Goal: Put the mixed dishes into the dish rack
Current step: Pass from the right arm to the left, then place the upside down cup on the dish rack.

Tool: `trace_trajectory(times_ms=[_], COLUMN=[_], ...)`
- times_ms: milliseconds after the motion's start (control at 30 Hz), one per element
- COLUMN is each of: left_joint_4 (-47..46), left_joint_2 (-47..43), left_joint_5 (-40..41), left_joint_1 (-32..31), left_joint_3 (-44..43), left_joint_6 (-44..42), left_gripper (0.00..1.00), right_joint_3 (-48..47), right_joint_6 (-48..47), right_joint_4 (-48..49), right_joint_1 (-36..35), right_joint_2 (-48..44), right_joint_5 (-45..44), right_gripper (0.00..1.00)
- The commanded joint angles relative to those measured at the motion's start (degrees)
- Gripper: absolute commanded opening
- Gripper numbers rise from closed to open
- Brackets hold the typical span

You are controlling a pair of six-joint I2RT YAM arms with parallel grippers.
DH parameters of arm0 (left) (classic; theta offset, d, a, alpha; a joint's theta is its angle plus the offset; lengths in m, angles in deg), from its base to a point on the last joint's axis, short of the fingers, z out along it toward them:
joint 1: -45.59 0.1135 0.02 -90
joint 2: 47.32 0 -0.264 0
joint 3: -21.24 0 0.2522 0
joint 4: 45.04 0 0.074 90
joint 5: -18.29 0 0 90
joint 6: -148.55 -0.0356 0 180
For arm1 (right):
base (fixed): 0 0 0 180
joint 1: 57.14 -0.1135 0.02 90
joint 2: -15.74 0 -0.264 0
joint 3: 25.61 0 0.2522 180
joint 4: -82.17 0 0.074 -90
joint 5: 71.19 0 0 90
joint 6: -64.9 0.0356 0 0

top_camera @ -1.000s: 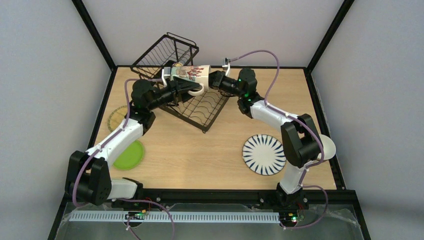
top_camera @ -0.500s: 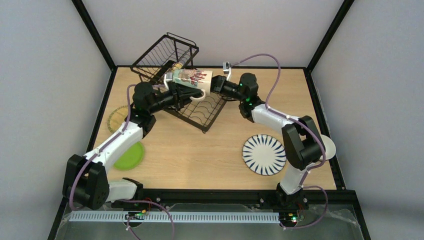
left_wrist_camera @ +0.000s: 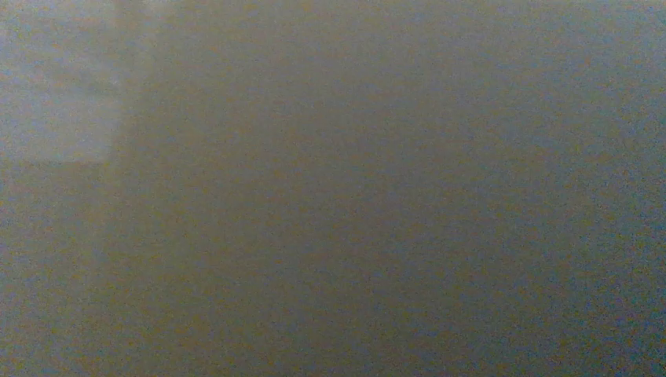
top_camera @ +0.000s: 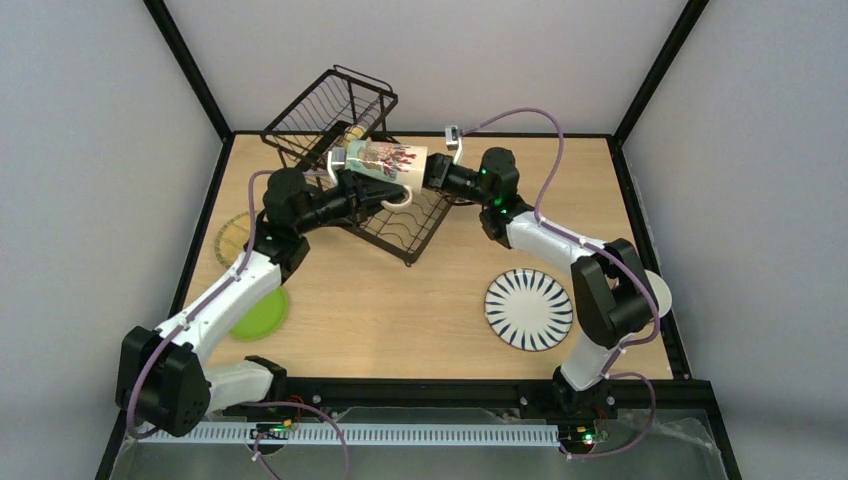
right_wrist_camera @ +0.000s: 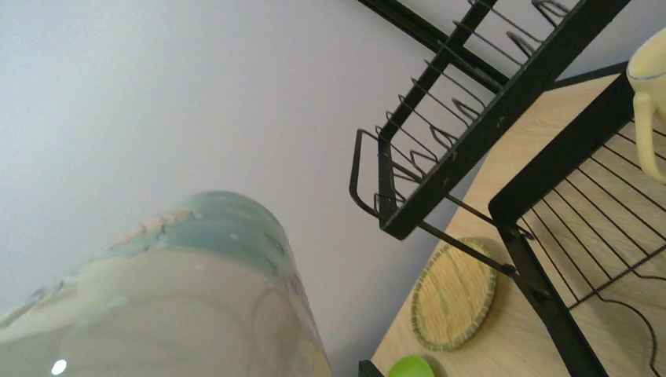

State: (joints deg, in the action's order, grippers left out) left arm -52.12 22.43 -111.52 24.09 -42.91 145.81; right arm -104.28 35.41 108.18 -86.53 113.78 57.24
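The dish rack [top_camera: 400, 225] is set far left on the table [top_camera: 400, 320]. One mug [top_camera: 385, 158] is held above it; a second mug [top_camera: 352, 132] is lodged inside. Left of the rack a first plate [top_camera: 232, 236] is laid, a second plate [top_camera: 264, 312] before it, a third plate [top_camera: 528, 308] at the near right.

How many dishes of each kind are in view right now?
Plates: 3 (lime-green plate, yellow woven plate, striped plate)
Mugs: 2 (beige mug held aloft, yellow mug)
Bowls: 1 (white bowl, partly hidden)
Total: 6
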Motion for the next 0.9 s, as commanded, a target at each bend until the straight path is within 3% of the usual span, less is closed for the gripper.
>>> trace_trajectory(times_ms=[0,67,300,533,867], left_joint_4=[-1.6,-0.2,1.4,5.1,14.9], left_joint_2=[-3.4,-4.0,-3.9,-2.6,1.2], left_joint_5=[5.0,6.1,8.7,10.4,13.4], left_joint_1=[0.1,0.2,0.2,0.1,0.1], left_joint_3=[-1.4,-1.5,-1.8,-3.9,-9.4], left_joint_6=[-8.9,-9.7,-11.2,-14.6,-23.1], left_gripper=[0.02,0.02,0.02,0.02,0.02], right_joint_3=[1.7,2.2,3.6,6.1,8.1], right_joint_6=[-1.2,-1.3,-1.3,-1.4,-5.9], right_joint_4=[-4.7,-4.6,-4.6,-5.0,-11.1], right_joint_1=[-0.8,-0.3,1.1,3.5,7.1], right_joint_2=[-2.0,-2.4,-3.9,-6.7,-10.3], right_joint_5=[1.8,2.0,2.7,2.9,0.6], right_gripper=[0.42,0.5,0.63,0.7,0.7])
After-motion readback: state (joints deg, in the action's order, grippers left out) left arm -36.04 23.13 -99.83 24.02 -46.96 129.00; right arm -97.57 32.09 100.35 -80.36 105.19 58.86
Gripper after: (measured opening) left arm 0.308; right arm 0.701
